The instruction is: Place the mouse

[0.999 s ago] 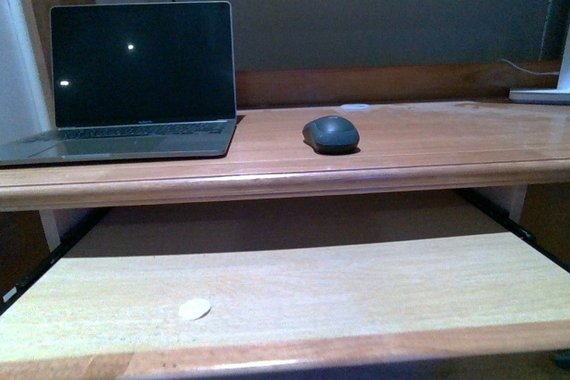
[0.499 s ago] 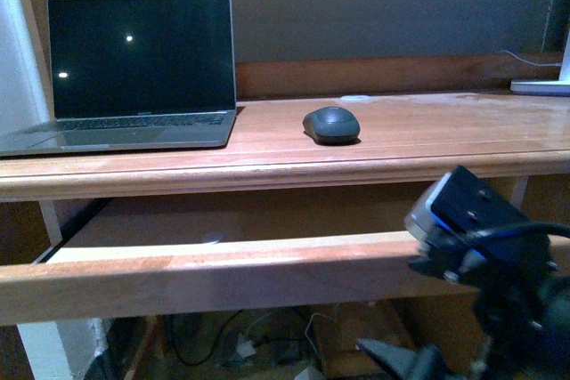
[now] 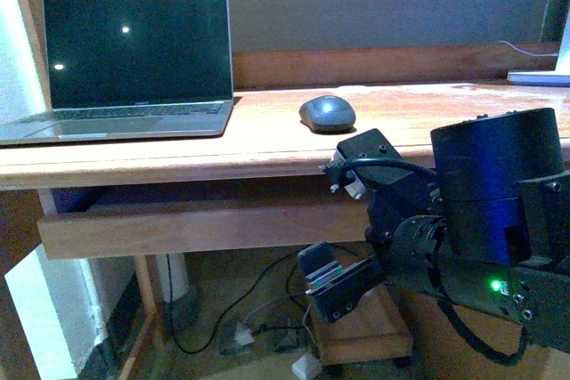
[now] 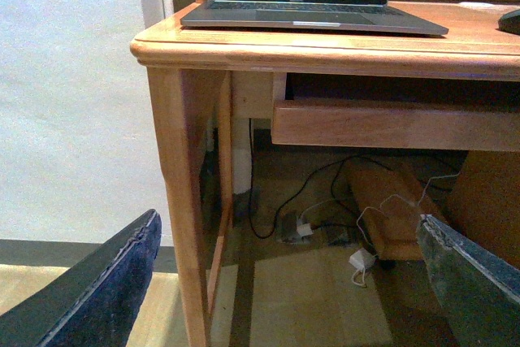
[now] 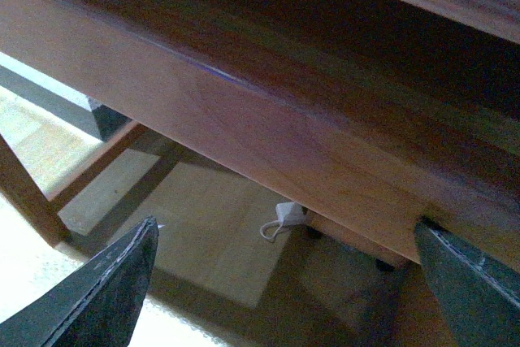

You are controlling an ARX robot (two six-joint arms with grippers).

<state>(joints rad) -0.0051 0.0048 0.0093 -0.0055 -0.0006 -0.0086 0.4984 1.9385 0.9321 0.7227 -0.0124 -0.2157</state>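
Resting on the worktop (image 3: 267, 144) is one mouse (image 3: 327, 114), dark grey and oval, lying a little right of the middle and nearer the front edge than the back, untouched by either arm. One laptop (image 3: 134, 60) stands open at the left end, its screen dark with two small bright spots, its front edge close to the worktop's front edge; the mouse lies apart from it to the right. One white object (image 3: 543, 76) sits at the far right back corner, mostly cut off. One pull-out shelf (image 3: 196, 229) lies under the worktop, pushed nearly home with only its front board showing. One arm shows in the front view, the right, filling the lower right with a green light lit; its hand (image 5: 284, 282) is below the worktop's front edge, and the right wrist view shows its two fingers (image 5: 97, 298) spread wide, empty, under the wooden underside. The left hand (image 4: 284, 282) is likewise spread and empty, low beside the left leg (image 4: 183, 201) of the worktop. Two seconds ago the shelf was drawn fully out with a small white disc on it and no arm in sight; now the shelf is in, the disc hidden, the right arm risen, and the mouse unmoved.
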